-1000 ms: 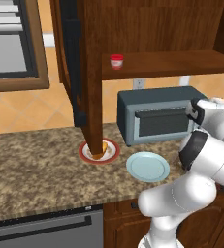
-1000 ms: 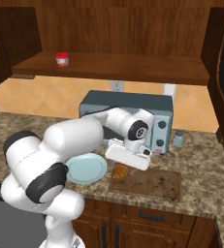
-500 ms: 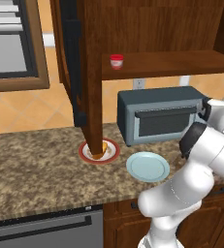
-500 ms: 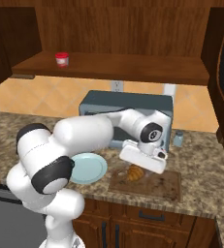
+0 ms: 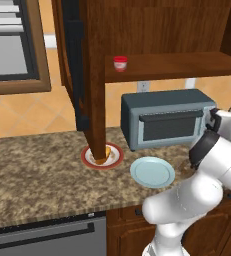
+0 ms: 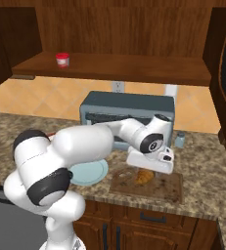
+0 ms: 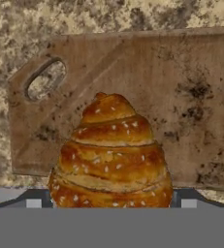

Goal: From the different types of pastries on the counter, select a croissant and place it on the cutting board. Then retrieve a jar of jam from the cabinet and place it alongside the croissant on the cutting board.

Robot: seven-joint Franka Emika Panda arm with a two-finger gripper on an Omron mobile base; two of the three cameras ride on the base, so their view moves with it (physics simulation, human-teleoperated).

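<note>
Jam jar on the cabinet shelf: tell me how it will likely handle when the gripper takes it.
The jar of jam looks small and squat, so it probably stays upright rather than tipping. Its round, smooth-looking sides may slip if pinched off-centre. It stands alone on the cabinet shelf, so a nudge would likely just slide it.

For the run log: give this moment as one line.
phase: placing croissant | gripper: shut on croissant, over cutting board | jar of jam: on cabinet shelf | blue plate: beside board
</note>
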